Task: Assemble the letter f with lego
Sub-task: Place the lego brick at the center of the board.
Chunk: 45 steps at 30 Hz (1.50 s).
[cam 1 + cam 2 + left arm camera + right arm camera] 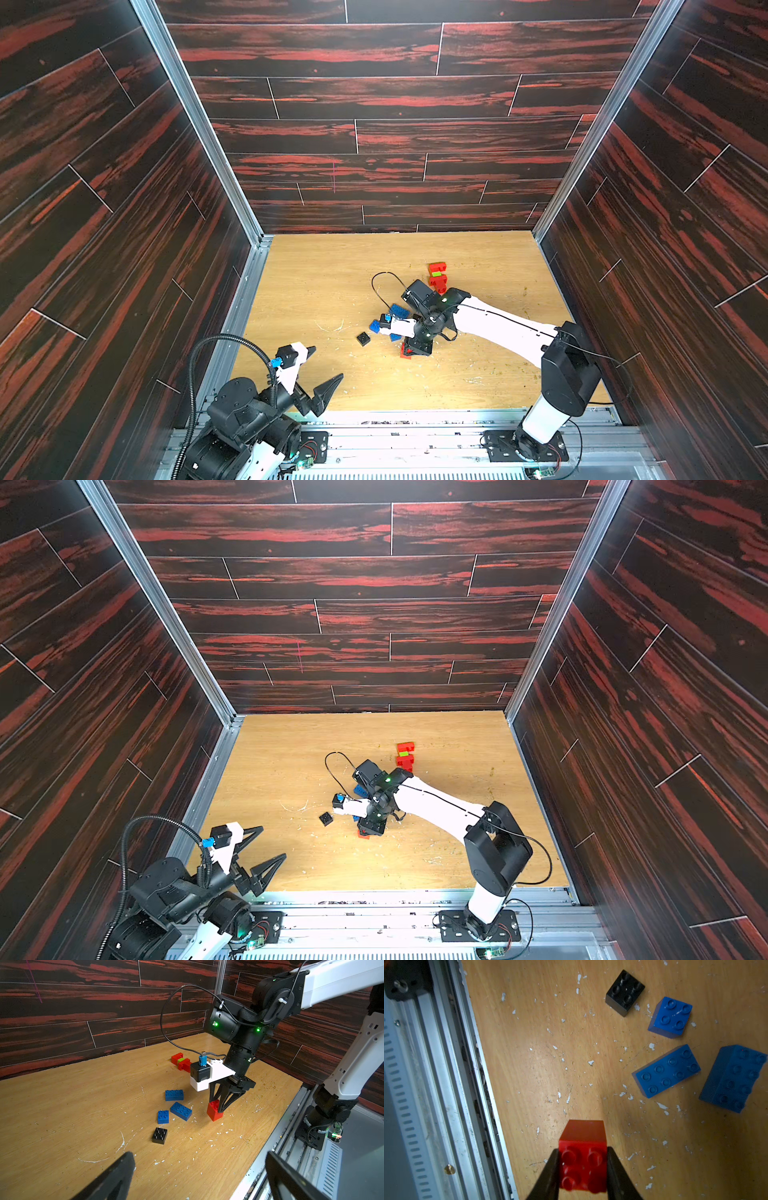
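Wood table (374, 257). Left gripper (327, 362): spread wide, empty, far from the red-and-green row (437, 276). Right gripper (217, 1106): nearer, on the row's robot side, well apart from it. Row's long axis runs toward the back wall. Square red brick (581, 1130): pinched in the right jaws. Likely carry is away from the base, along that axis.
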### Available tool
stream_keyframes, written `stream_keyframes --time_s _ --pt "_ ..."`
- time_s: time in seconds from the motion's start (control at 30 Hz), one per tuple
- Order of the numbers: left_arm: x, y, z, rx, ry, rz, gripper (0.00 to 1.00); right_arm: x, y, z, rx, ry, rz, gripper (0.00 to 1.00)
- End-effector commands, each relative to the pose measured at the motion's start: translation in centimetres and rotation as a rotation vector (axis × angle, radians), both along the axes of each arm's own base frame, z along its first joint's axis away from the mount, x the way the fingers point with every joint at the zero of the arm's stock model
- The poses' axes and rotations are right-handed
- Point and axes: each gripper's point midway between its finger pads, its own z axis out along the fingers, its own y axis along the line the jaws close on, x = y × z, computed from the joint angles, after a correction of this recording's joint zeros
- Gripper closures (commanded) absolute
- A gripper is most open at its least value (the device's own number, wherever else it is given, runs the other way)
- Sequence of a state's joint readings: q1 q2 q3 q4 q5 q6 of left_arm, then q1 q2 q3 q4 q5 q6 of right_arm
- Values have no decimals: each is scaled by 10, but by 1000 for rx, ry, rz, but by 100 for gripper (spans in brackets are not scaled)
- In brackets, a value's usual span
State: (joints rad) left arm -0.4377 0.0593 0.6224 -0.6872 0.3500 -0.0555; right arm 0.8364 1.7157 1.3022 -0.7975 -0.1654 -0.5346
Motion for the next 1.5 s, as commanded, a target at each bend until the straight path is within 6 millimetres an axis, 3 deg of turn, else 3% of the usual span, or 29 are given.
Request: stream_keyframes --time_s 0.0,0.1,0.6,1.47 --pt "4 0 -6 19 15 7 0 -1 -12 -15 -27 15 38 68" --pt "5 0 -7 19 18 7 0 3 -19 -23 -30 -2 52 72" --pt "6 -2 -8 24 27 -1 0 29 -28 -56 -36 4 40 71" --pt "5 -5 -9 26 33 -14 0 29 -24 -57 -47 97 36 62"
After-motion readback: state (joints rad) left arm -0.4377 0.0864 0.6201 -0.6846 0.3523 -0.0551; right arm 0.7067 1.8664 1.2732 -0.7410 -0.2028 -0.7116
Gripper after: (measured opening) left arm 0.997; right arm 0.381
